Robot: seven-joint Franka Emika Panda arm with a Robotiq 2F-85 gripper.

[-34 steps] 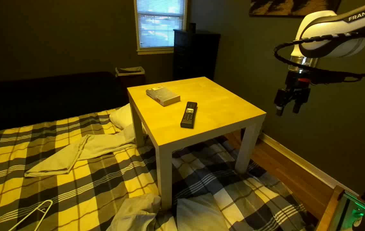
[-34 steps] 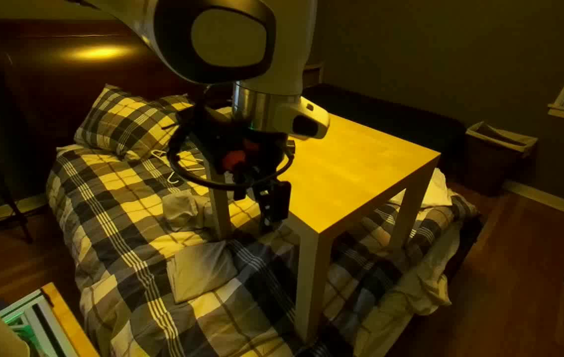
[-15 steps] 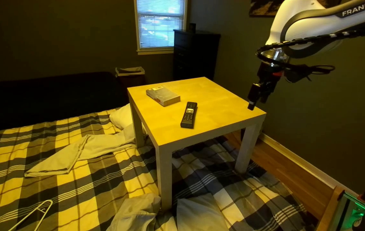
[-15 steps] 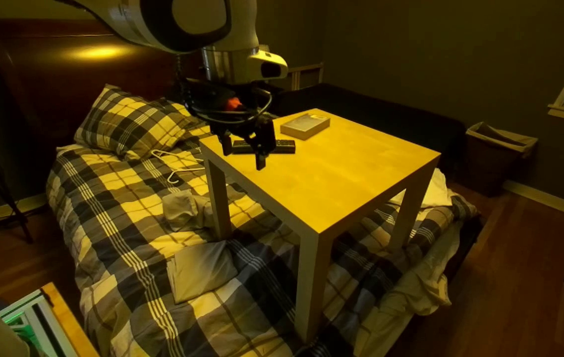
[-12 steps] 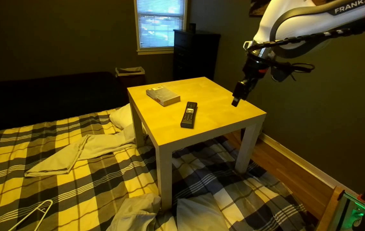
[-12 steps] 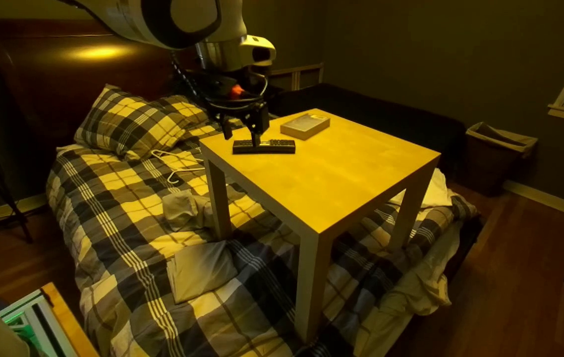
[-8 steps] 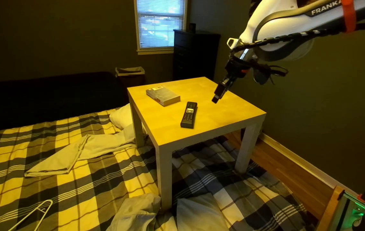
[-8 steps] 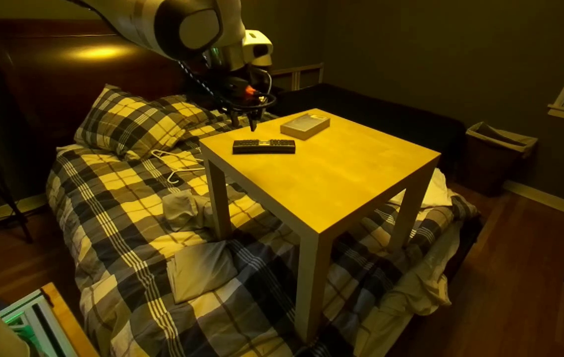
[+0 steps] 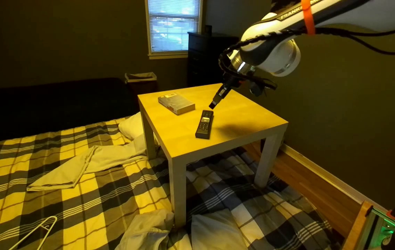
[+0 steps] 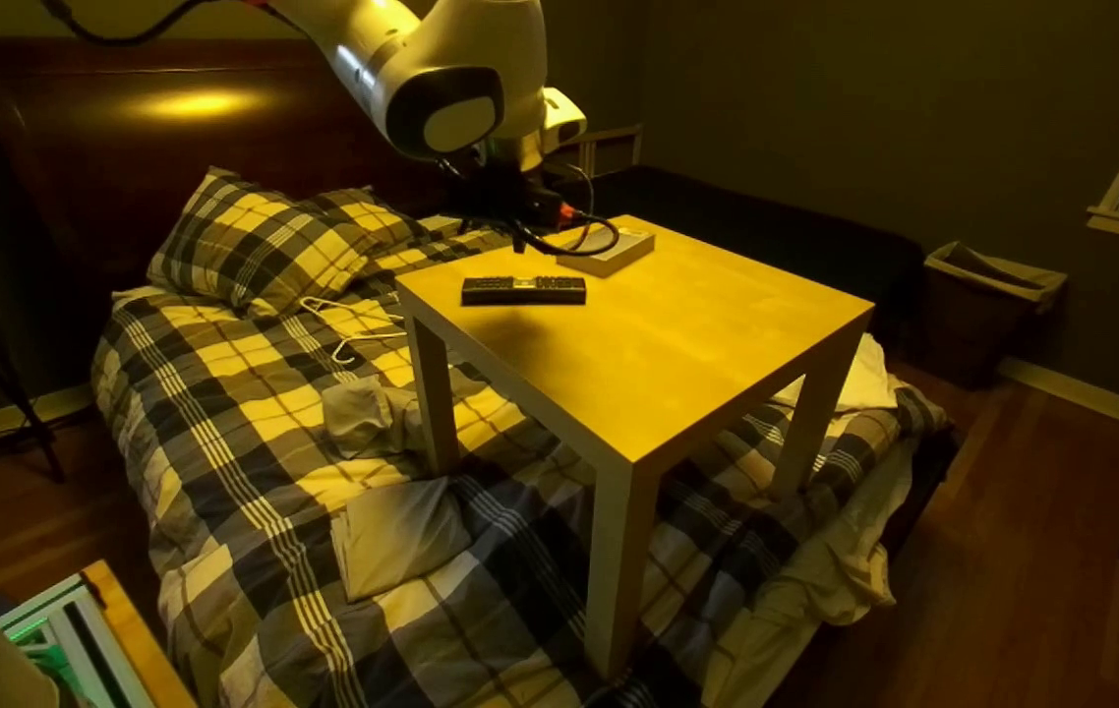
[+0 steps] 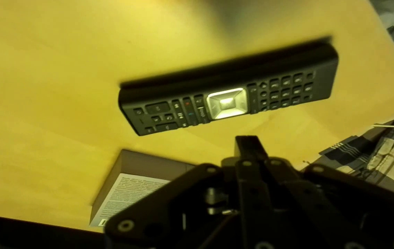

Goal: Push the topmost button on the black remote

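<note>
Approach stage, presumably: the gripper (image 11: 249,146), clenched empty, hangs near the remote (image 11: 227,100); pressing next calls for alignment above its top end.

Lighting is dim, yellowish, with dark walls (image 9: 62,41), bluish window (image 9: 174,26), black dresser (image 9: 211,59), wood floor (image 10: 1041,551), plaid-covered bed (image 10: 255,433), wooden headboard (image 10: 176,147), and yellow-topped surface (image 10: 717,324) standing on bed.

Yellow table (image 9: 230,113) from above in both exterior views, close-up in wrist view.
</note>
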